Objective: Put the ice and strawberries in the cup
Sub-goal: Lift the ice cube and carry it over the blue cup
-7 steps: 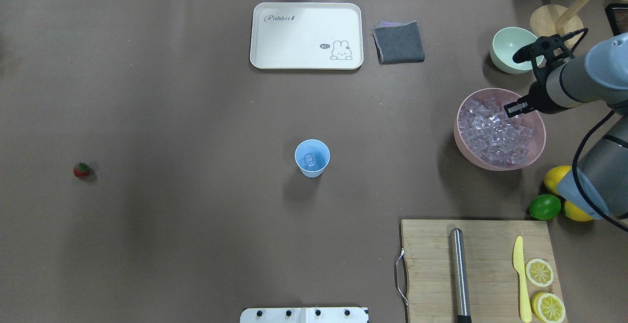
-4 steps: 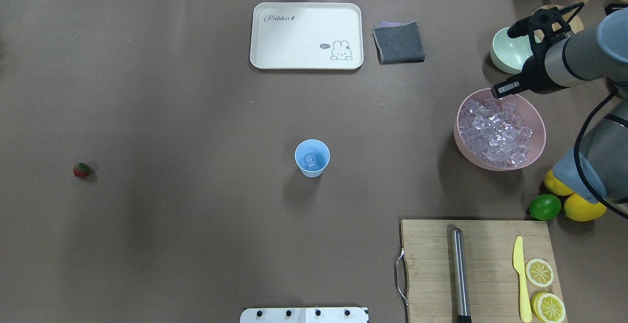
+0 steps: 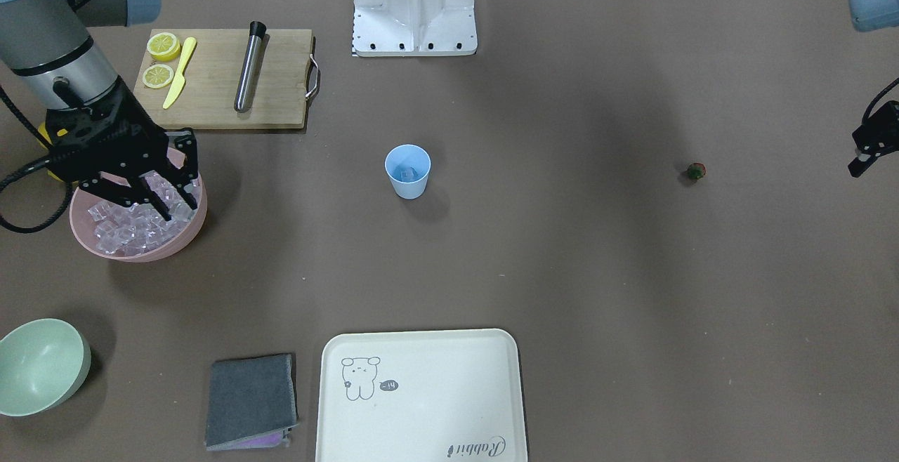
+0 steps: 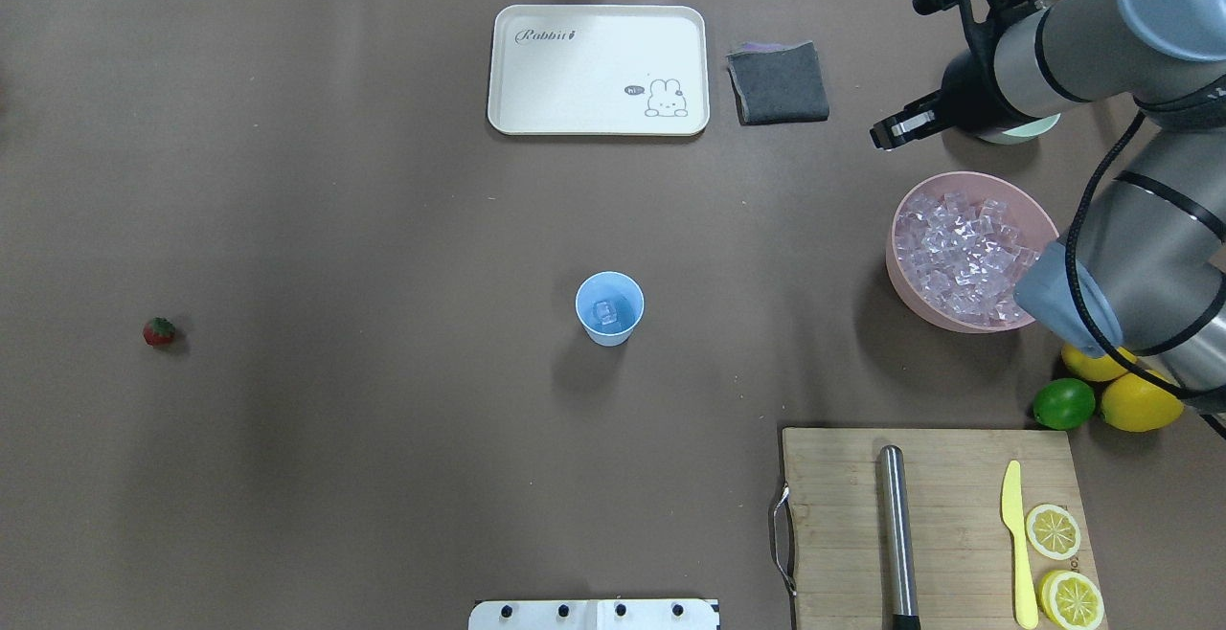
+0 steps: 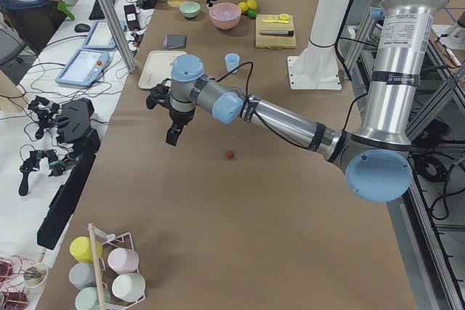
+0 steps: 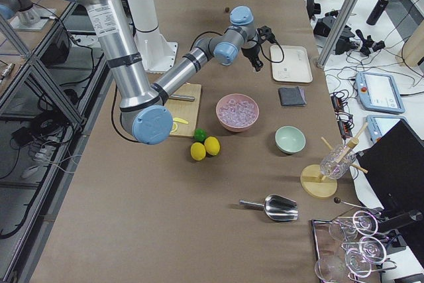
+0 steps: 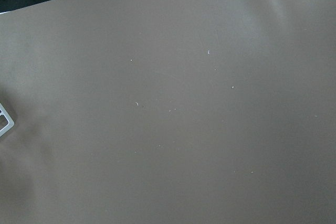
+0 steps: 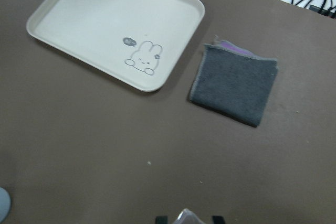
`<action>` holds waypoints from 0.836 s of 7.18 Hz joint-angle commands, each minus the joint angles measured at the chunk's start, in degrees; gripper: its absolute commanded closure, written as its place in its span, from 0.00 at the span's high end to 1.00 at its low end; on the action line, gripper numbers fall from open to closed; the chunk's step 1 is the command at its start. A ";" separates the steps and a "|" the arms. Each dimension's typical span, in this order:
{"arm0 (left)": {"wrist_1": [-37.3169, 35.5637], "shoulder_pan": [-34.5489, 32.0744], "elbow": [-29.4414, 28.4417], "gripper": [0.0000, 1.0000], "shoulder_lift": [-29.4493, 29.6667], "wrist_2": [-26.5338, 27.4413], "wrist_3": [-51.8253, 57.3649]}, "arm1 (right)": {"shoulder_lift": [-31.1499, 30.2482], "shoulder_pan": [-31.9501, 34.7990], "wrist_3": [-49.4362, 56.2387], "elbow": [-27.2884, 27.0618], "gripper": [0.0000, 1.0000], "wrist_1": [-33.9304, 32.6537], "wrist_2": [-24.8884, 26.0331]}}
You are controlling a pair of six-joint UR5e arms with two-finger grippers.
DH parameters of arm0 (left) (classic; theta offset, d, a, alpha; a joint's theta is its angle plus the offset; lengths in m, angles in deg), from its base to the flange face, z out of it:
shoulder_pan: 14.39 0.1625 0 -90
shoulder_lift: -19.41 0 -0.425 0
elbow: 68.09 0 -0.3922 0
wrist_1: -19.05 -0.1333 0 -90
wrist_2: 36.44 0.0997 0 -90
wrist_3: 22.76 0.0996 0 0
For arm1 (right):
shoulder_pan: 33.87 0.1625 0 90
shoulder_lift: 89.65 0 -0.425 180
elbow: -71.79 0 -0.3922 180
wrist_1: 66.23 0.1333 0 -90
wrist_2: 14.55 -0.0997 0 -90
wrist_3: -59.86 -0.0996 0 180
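My right claw (image 4: 887,131), toward the far right corner, pinches a clear cube (image 8: 188,216) that the wrist view cuts off at its bottom edge. My left claw (image 3: 857,166) hangs beyond the left edge, out of the top view; I cannot tell its width. The cup (image 4: 613,335), mid-worktop, holds blurry ice (image 4: 603,309). The berry (image 4: 159,331) lies near the left edge.

Brown-covered table (image 4: 383,180); cluttered white workbench (image 5: 22,212) alongside; even light

the ice (image 4: 963,252) looks glassy, the cup (image 4: 613,335) smooth plastic perhaps, the board (image 4: 833,515) wood, the rod (image 4: 896,534) brushed metal.
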 commanded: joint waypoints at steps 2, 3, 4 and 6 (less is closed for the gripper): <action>0.07 0.09 0.37 0.98 -0.22 -0.06 0.02 | 6.76 -7.48 -3.06 0.78 0.00 0.27 0.77; 0.07 0.00 0.28 0.98 -0.39 -0.06 0.02 | 8.18 -11.08 -4.65 0.87 0.00 0.36 3.65; 0.07 0.00 0.37 0.98 -0.40 -0.15 0.02 | 9.32 -14.16 -4.75 1.48 0.00 0.44 6.90; 0.07 0.00 0.63 0.98 -0.83 -0.15 0.11 | 11.78 -17.78 -4.75 3.68 0.00 0.53 9.03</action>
